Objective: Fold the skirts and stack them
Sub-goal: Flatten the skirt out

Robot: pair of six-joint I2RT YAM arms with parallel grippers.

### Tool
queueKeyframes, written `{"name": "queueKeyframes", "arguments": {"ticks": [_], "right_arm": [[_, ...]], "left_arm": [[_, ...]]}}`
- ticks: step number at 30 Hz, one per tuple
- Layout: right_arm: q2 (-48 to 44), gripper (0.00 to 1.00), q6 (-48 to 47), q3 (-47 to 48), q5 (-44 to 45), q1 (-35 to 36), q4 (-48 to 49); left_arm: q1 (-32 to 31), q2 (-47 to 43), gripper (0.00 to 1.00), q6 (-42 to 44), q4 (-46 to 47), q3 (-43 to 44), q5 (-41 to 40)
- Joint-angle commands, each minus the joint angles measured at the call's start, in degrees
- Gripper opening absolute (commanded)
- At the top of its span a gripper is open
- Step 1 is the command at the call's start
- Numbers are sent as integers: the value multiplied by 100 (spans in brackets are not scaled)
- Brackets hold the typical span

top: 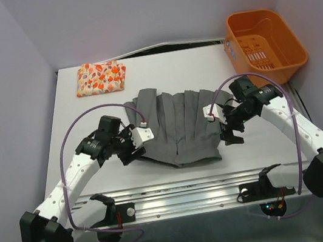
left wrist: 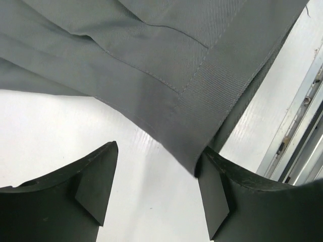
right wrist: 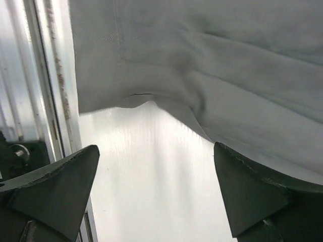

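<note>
Lying on white table [top: 172, 70], grey skirt [top: 180, 124] (pleated), lilac walls [top: 149, 6] behind

Spread skirt [top: 180, 127] lies flat at the middle of the table [top: 76, 128], its near edge close to the rail [top: 184, 188] along the front. Folded skirt [top: 100, 77] sits at the far left corner, well apart from it. Basket [top: 256, 23] stands at the far right corner. Left gripper [top: 131, 153] is at the spread skirt's near left edge, the hem touching one finger. Right gripper [top: 227, 129] is at its right edge, with cloth just ahead of the fingers.
</note>
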Motion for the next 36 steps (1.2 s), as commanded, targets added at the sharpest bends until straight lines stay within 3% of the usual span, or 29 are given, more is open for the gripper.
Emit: {"name": "queueKeyframes", "arguments": {"ticks": [1,7,11,13,15,17,19,20,25,26,30,36], "right_arm": [[-284,100,-488,391,-762,346,-894],[-662,100,995,136,-850,1286,282],[-277,100,2285,311,-606,1287,1135],[30,100,2691,426,51,1287,1722],[285,98,2868,470,317,1287,2005],[593,95,3010,601,633,1234,2426],[1190,90,3053,794,801,1033,2568],[1392,90,3158,891,1037,971,2813],[2693,76,3317,1891,1566,488,2947],[3026,75,3387,2042,1549,209,2947],[3731,70,3300,2562,1847,-268,3044],[4303,67,3238,2430,2103,-269,3369]], "left_arm": [[-83,-511,74,271,-490,-72,50],[-224,-820,76,174,-480,156,751],[-250,-1030,77,1279,-1183,245,1525],[-259,-1293,77,1369,-1167,157,1536],[-268,-1347,76,661,-747,148,1405],[-251,-1058,64,-373,-210,314,966],[-180,-621,50,-704,97,437,622],[-137,-496,48,-1079,273,481,465],[171,426,48,-2284,1189,1069,-117],[276,924,53,-2435,1233,1245,-134],[1330,1947,58,-3253,1838,2096,242],[1455,3468,55,-3719,2288,3020,612]]}}
